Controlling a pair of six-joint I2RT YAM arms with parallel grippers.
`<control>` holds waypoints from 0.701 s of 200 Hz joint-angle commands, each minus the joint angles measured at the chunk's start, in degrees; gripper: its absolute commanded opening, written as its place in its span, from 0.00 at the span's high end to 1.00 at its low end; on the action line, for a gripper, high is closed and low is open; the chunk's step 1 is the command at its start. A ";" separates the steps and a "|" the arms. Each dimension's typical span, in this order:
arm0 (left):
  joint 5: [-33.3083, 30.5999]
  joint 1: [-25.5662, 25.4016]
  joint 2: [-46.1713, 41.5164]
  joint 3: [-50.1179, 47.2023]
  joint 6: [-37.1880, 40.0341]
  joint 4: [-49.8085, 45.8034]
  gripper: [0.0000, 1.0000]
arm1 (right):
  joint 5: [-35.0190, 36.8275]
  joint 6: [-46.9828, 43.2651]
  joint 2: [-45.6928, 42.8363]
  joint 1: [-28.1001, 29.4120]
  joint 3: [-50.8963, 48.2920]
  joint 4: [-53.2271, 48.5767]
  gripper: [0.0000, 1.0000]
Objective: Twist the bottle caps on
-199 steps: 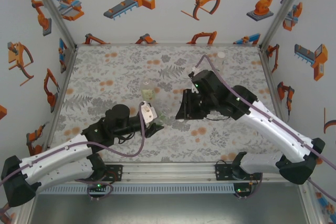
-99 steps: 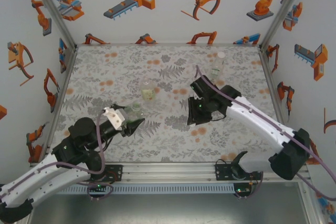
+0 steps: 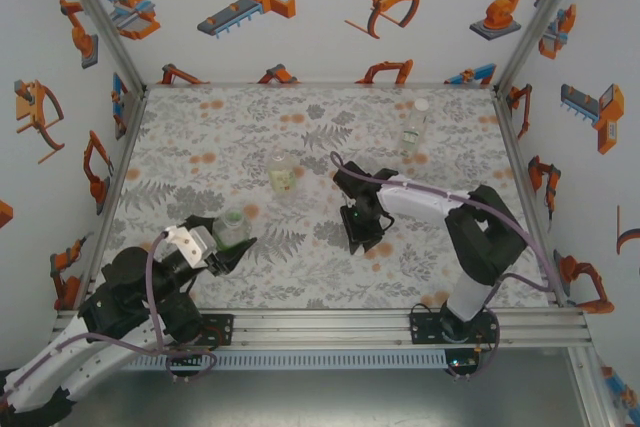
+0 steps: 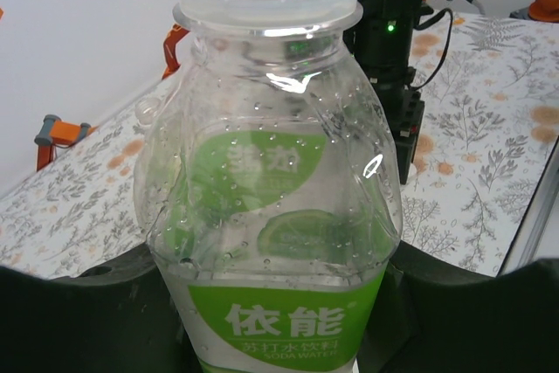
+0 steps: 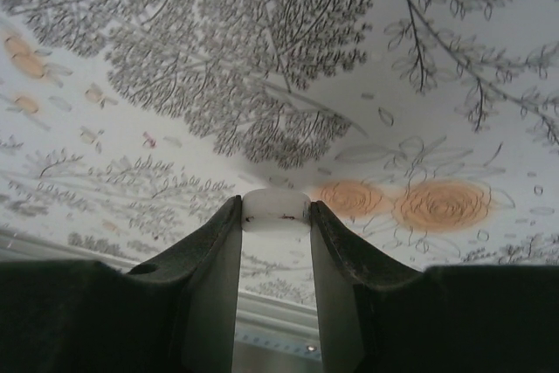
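We see a small white cap [image 5: 276, 213] pinched between the two fingers [image 5: 212, 259] of the right end effector [image 5: 276, 226], which is drawn in narrow on it. It hangs close over the floral table [image 3: 200, 147], near an orange blotch [image 5: 441, 204]; we cannot tell whether the cap touches the surface. At the front left of the table, the green-labelled bottle [image 4: 275, 216] has its mouth open and is clamped around its lower body by the left end effector [image 3: 226, 237]. Well apart from the cap, a yellowish bottle [image 3: 283, 175] stands mid-table, and a colourless bottle [image 3: 414, 129] with a white top stands at the far right.
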 commanded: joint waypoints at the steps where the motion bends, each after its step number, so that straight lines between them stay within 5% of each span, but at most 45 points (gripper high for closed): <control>1: -0.41 0.09 0.18 -0.73 -1.18 -0.09 1.00 | 4.25 -1.05 2.02 -0.53 -1.02 3.63 1.00; 22: -0.03 0.08 0.92 -0.49 -1.28 -0.19 1.00 | 7.68 -0.63 2.60 -0.53 -1.97 6.67 0.99; 70: 0.19 0.08 0.43 -0.27 -1.58 -0.90 1.00 | 11.38 2.15 -1.63 0.01 -5.62 10.72 0.59; 140: 0.25 0.08 1.02 -0.85 -1.73 0.13 1.00 | 15.90 4.61 -8.39 2.11 -8.94 13.36 0.43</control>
